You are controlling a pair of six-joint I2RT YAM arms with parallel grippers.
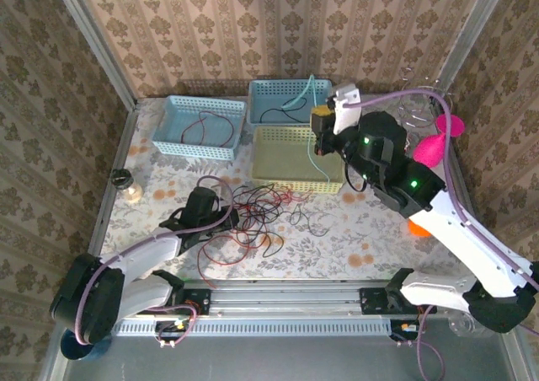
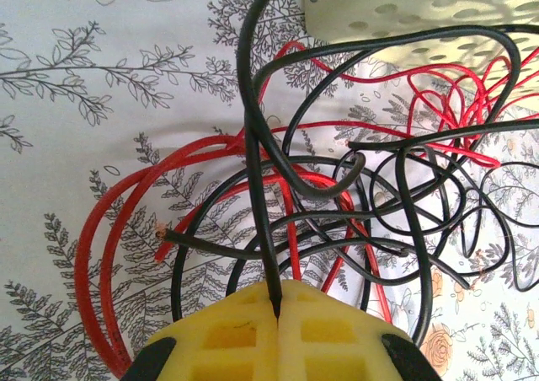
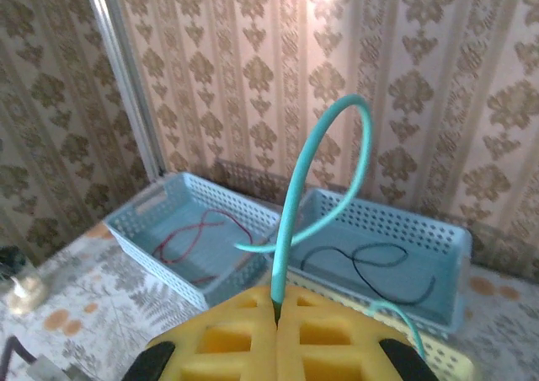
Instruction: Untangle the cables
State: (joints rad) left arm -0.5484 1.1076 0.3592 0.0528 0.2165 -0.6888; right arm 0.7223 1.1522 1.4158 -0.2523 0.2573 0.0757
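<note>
On the bench, both claws are closed, each one on a single cable.

Left claw [image 2: 278, 303] sits low at the tangle of red and black cables [image 1: 253, 214] and pinches one black cable [image 2: 255, 170] between its yellow pads; the tangle lies on the flowered bench [image 1: 362, 239], just in front of the yellow basket [image 1: 299, 185]. Right claw [image 3: 276, 307] is raised over the yellow basket and grips the pale green cable [image 3: 292, 212], which stands up from the pads and bends over in an arch, while another part of it runs down over the yellow basket. Behind, two baskets stand side by side: the left blue basket [image 3: 156, 229] holds a red cable [image 3: 195, 239], and the right blue basket [image 3: 438, 238] holds a looped dark cable [image 3: 381, 267].
</note>
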